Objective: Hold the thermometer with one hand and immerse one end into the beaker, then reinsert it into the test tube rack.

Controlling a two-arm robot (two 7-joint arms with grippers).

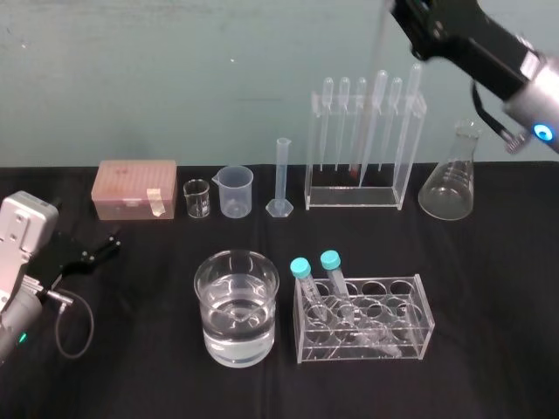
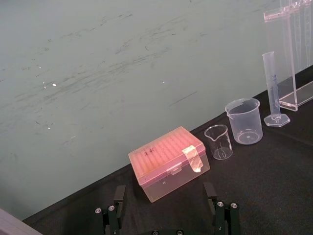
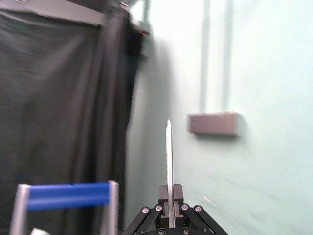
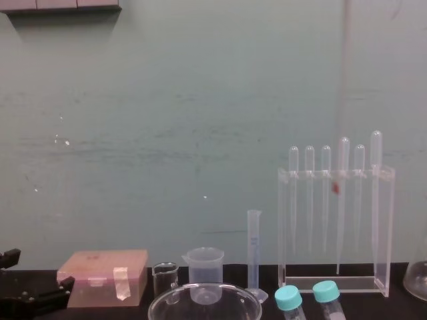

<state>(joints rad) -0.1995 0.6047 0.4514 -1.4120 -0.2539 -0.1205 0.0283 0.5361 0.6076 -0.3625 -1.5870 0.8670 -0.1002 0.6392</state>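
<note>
My right claw (image 1: 403, 10) is clenched on the thermometer (image 4: 344, 73) near its upper end, high above the back of the tabletop (image 1: 140, 367). I hold it so high so that the long rod hangs almost straight down and most of its length stays free for dipping. In the right wrist view the glass stands up from between my two pads, well centred, so I judge the grip firm enough for carrying.

The lower end, with its red mark, is at the test tube rack (image 1: 403, 166), among the pipettes (image 1: 343, 113). In the chest view this end seems to sit just under the top bar. I cannot say with certainty whether it is inside a hole or hanging just in front of the rack.

The beaker (image 1: 238, 254) stands nearer to me, about half full of water and well apart from the rack. To reach it, the rod must first be fully clear of the top bar, because such thin glass could break from a push sideways.

My left claw (image 1: 105, 249) lies released on the tabletop at my left, near the pink box (image 1: 135, 188). I think it is idle because one claw is enough for this work.
</note>
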